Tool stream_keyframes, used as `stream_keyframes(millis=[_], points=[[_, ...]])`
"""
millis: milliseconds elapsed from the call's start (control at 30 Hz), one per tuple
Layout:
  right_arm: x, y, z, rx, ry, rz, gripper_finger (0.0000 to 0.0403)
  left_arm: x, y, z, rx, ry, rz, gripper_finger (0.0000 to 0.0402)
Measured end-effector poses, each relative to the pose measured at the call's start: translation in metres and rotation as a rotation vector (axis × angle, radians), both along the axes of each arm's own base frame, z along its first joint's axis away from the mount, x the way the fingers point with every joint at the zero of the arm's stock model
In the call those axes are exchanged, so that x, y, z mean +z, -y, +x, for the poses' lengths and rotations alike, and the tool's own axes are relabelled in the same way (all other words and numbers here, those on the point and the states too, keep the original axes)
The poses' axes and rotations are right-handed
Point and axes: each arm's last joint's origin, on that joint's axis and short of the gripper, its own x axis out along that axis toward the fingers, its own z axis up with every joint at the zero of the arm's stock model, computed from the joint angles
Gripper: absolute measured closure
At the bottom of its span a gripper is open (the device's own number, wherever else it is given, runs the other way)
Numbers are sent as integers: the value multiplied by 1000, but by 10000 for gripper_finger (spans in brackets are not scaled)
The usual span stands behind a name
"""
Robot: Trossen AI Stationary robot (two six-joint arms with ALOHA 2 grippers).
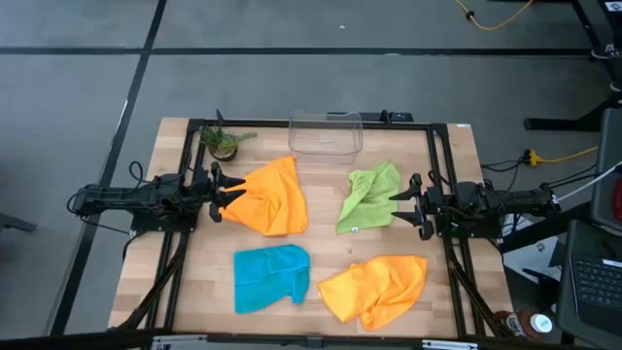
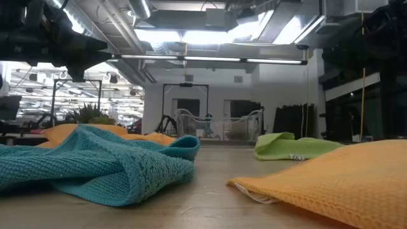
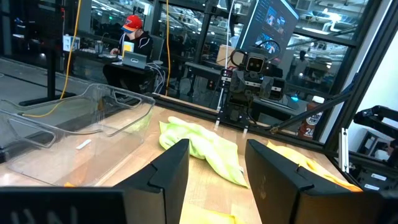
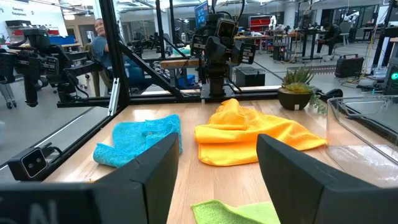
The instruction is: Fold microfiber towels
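Observation:
Four microfiber towels lie crumpled on the wooden table. One orange towel (image 1: 270,196) is at the far left, a lime green one (image 1: 368,196) at the far right, a teal one (image 1: 271,276) at the near left and a second orange one (image 1: 377,287) at the near right. My left gripper (image 1: 220,192) hovers open at the table's left edge, beside the far orange towel. My right gripper (image 1: 412,202) hovers open at the right edge, beside the green towel. Each points level across the table with nothing between its fingers (image 3: 168,177) (image 4: 155,168).
A clear plastic bin (image 1: 326,133) stands at the far edge in the middle, and a small potted plant (image 1: 223,142) at the far left corner. A black frame (image 1: 311,122) runs round the table. Bare wood shows in the middle between the towels. People sit at desks in the room beyond.

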Motion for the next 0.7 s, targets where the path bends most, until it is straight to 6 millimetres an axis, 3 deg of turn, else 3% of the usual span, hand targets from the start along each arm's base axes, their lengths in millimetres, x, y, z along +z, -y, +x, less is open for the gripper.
stream_keyframes(millis=[700], points=[[4, 0, 0, 0, 36, 5, 185, 0, 0, 0, 0, 0, 0, 250]])
